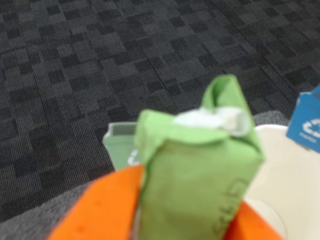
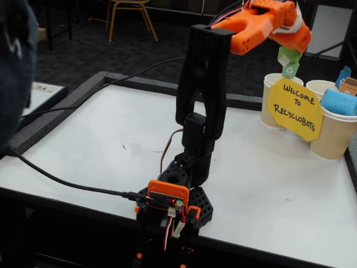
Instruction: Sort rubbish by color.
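Note:
My gripper (image 2: 290,49) is raised high at the back right of the table and is shut on the green paper wad (image 2: 285,56). It holds the wad in the air just above the leftmost beige cup (image 2: 271,109). In the wrist view the green wad (image 1: 200,170) fills the centre, with white tape (image 1: 210,119) on top, pinched between my orange fingers (image 1: 100,210). The blue wad (image 2: 338,102) lies in the rightmost cup (image 2: 332,137). A tan-orange piece (image 2: 350,85) shows at the right edge; I cannot tell whether it is the orange wad.
The yellow "Welcome to Recyclobots" sign (image 2: 294,109) leans in front of the cups. A third cup (image 2: 319,87) stands behind it. A small green recycling tag (image 2: 290,71) stands on the leftmost cup's rim, a blue tag (image 1: 306,122) to the right. Cables (image 2: 67,181) cross the white table.

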Motion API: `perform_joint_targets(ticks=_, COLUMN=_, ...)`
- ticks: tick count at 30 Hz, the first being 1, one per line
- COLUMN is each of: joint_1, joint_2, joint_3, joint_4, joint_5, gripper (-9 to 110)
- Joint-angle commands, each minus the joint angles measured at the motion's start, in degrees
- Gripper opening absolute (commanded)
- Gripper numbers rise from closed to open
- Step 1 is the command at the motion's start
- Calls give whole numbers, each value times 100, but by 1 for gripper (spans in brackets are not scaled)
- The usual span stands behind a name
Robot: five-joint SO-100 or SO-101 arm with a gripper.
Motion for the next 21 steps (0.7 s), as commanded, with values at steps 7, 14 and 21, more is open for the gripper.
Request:
perform_joint_targets(ticks=7, joint_1=158, joint_2=-44, joint_3=-580, joint_4=-896, joint_5=-97, gripper=13)
perform_joint_targets(ticks=14, joint_1=176, joint_2=-44, joint_3=-510, joint_4=-1020, joint_5=-97, gripper=25)
perform_joint_targets(ticks=21, joint_1=211, joint_2=9, joint_3=-536, joint_4=-896, joint_5=-53, gripper=18)
